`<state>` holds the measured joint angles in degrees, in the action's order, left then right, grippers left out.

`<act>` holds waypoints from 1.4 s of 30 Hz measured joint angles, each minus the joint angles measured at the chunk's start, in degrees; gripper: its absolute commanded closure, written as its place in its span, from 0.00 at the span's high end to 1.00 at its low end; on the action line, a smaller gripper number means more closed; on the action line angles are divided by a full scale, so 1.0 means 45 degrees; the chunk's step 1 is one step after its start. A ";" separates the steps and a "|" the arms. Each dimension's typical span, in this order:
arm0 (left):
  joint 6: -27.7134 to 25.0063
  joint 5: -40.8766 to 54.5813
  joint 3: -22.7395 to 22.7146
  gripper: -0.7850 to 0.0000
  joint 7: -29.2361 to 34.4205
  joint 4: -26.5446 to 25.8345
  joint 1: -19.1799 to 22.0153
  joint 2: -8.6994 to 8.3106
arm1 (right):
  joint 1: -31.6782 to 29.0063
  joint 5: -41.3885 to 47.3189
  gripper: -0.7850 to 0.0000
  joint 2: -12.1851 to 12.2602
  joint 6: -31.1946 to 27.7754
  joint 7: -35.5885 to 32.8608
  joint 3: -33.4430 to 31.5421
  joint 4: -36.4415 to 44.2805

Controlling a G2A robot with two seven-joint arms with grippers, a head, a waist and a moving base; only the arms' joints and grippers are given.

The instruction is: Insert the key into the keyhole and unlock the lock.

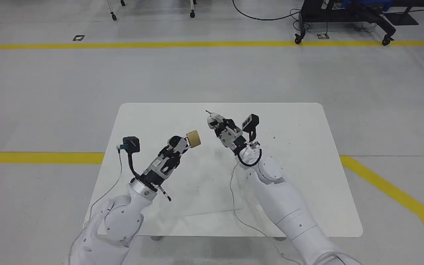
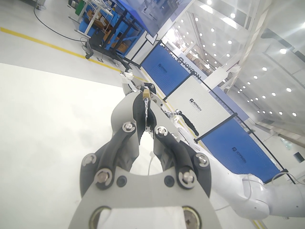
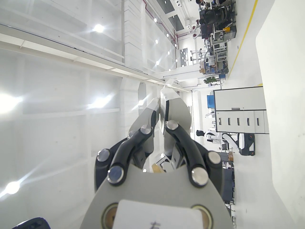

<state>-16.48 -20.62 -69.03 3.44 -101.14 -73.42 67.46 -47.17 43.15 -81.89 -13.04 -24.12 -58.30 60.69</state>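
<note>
Over table [image 1: 311, 199]: white top with rounded corners; lock and key are both held off it, above its middle.
Left gripper [image 1: 183, 142]: above the table's middle, toward its left side; fingers closed tight on the lock.
Right gripper [image 1: 216, 124]: above the table's middle, toward its far edge; fingers pinched together on the key, tip facing the far left, past the left gripper.
Lock [image 1: 193, 138]: brass, at the left gripper's tip, lifted clear of the table; near the right gripper, with a gap between them in the top view.
Key [image 3: 159, 107]: thin metal, seen edge-on between the right fingers, clear of the table; cannot tell how its tip lines up with the lock.
</note>
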 measured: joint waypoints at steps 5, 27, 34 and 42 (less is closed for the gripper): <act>0.0647 -0.0337 0.0054 0.00 -0.0663 0.0219 0.0276 0.0117 | -0.0105 -0.0897 0.00 -0.0040 0.0506 0.0281 0.0228 0.0183; 0.2770 -0.3463 0.1009 0.00 -0.1387 0.0657 0.0570 0.0529 | -0.0236 -0.2366 0.00 -0.0365 0.0673 0.0795 0.0543 0.0314; 0.2534 -0.3478 0.0916 0.00 -0.1092 0.0713 0.0533 0.0586 | -0.0249 -0.2497 0.00 -0.0434 0.0624 0.0796 0.0403 0.0271; 0.2437 -0.2868 0.0539 0.00 -0.1062 0.0614 0.0498 0.0652 | -0.0308 -0.2675 0.00 -0.0506 0.0693 0.0778 0.0317 0.0283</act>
<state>-5.52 -33.53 -66.61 -1.34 -98.38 -71.18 70.39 -48.56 31.11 -84.17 -9.92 -20.62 -56.87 61.96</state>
